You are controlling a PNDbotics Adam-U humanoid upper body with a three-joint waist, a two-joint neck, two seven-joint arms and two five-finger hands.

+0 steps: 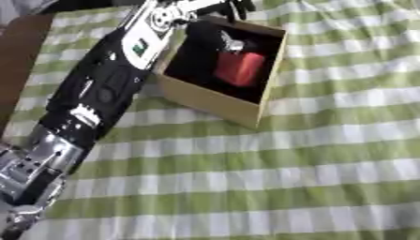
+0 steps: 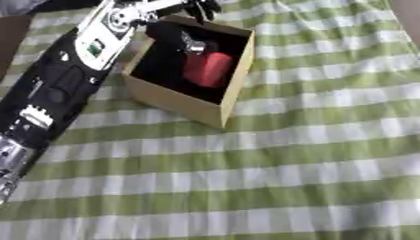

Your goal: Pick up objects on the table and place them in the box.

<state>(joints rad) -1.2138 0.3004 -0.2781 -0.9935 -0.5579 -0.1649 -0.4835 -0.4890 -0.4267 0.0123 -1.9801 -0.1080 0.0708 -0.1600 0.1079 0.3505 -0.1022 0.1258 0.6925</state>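
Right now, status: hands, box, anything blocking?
Left hand over the box's far rim, fingers unclear. Right hand not in view. Cardboard box holds a red object. Nothing blocking.

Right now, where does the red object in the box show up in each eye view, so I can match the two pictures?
Left eye view: the red object lies inside the cardboard box, upper middle of the picture, slightly right of centre.
Right eye view: the same red object sits at upper centre, shifted leftward.
Shared landmark: the box's near corner, pointing down over the green-and-white checked cloth.
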